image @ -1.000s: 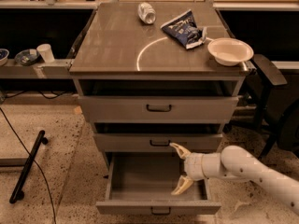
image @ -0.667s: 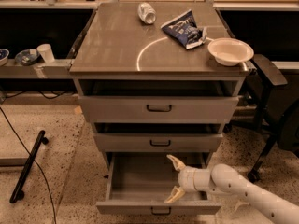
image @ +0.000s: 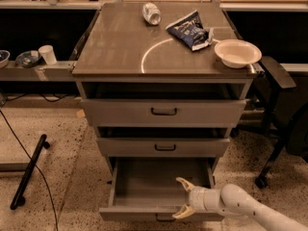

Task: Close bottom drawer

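Bottom drawer point(image: 154, 189) of a three-drawer grey cabinet, shown pulled well out, its bare interior exposed and its front panel lying close to the lower edge of the view. Over the last second the claw point(image: 184, 198) has been carried downward and forward, from above the drawer's interior to the top edge of the front panel, right of centre. Its two pale, curved fingers point(image: 185, 182) are spread apart with nothing between them. The lower finger appears to rest at the panel's edge, though contact cannot be confirmed. The drawer itself has not shifted in that time, so closing is judged not yet begun — the claw has only been brought to a pushing position. The middle drawer point(image: 163, 147) and top drawer point(image: 163, 112) are seen slightly proud of the frame, each flat sheet-metal front bearing a small dark bar handle. The bench point(image: 115, 47) is a smooth brushed surface marked with a thin white arc. It carries a dented can point(image: 152, 13) lying on its side, a crinkled blue snack bag point(image: 191, 30) and a shallow white bowl point(image: 237, 53) at the right edge. The arm is clad in smooth white casing, and the floor point(image: 72, 148) is speckled and stone-like.
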`<control>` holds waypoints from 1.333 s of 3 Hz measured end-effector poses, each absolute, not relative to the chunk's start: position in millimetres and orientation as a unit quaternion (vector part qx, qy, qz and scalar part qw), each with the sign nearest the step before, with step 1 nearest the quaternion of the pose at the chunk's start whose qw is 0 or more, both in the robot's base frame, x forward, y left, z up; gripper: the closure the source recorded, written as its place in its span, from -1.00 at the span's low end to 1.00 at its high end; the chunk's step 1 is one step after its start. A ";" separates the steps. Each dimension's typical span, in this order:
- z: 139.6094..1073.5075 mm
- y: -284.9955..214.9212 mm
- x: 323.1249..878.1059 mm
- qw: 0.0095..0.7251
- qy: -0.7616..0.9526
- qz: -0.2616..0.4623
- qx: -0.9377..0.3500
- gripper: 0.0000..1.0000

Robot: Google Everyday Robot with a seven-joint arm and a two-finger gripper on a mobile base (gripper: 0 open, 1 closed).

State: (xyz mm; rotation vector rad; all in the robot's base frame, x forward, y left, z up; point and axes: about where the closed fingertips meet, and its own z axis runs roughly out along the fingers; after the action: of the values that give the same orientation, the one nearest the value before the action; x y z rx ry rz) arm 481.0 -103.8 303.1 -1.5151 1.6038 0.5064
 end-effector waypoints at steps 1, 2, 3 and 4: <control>276.5 -109.3 466.2 0.404 0.645 0.219 -0.611 -0.19; 257.1 -111.4 452.4 0.406 0.639 0.236 -0.609 0.25; 235.7 -110.9 433.9 0.386 0.638 0.249 -0.618 0.74; 218.0 -114.8 418.5 0.365 0.646 0.255 -0.620 1.00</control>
State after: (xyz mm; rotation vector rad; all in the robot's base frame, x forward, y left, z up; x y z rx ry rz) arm 418.5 -114.8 218.0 -1.5945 1.6614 0.6568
